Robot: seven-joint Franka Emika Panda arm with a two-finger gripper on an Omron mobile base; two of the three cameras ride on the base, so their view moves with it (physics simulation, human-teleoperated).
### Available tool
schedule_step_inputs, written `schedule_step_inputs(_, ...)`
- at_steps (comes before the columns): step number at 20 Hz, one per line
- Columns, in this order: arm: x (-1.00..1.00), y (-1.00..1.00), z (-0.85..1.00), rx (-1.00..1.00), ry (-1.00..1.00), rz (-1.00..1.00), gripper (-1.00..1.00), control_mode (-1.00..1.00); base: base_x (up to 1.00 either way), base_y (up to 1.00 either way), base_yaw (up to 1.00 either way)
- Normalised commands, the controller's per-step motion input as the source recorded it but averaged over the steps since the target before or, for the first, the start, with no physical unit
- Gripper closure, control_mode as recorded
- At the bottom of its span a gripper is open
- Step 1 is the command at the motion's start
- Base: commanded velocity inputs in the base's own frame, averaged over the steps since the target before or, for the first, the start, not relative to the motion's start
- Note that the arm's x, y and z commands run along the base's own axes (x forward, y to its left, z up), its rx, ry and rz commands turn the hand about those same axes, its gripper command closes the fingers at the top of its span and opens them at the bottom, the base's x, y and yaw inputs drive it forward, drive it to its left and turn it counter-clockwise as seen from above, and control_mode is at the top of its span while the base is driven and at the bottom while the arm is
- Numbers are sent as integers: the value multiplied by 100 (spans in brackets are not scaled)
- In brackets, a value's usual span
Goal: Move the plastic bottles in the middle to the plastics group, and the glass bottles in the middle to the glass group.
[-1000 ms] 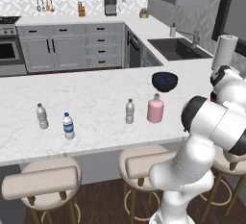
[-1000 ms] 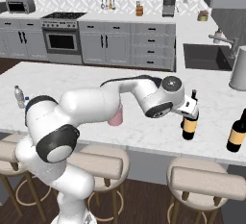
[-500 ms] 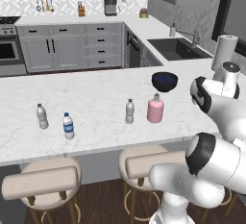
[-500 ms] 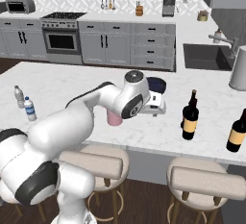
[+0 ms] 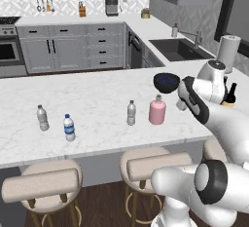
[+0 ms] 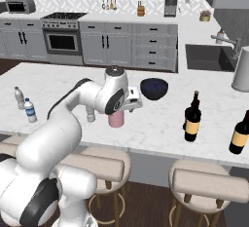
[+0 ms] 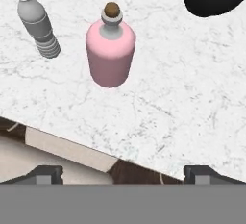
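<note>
Ahead of my claw (image 7: 122, 172), jaws wide apart and empty, pink bottle (image 7: 111, 55) stands upright on the counter (image 7: 192, 98); clear water bottle (image 7: 37, 25) just left of it.

Even, diffuse light fills the rendered kitchen, bright with no visible lamp or hard glare. The white marble counter (image 5: 97, 99) reads pale and evenly lit. Shadows are faint: in the hand view none shows under the pink bottle (image 7: 111, 50) or the clear water bottle (image 7: 37, 23). The base views look soft and low in detail, edges slightly jagged. No bending shows at the frame edges.
</note>
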Motion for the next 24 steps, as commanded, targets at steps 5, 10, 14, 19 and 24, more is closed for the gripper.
schedule_step_inputs(5,33,79,15,-1,9,7,-100,-100,0,0,0)
schedule_step_inputs(10,62,31,1,2,-1,-4,-100,-100,0,0,0)
schedule_step_inputs(14,61,1,4,2,0,-16,-100,-100,0,0,0)
schedule_step_inputs(19,43,0,1,1,0,-20,-100,-100,0,0,0)
schedule_step_inputs(24,12,0,-11,0,0,-9,-100,-100,0,0,0)
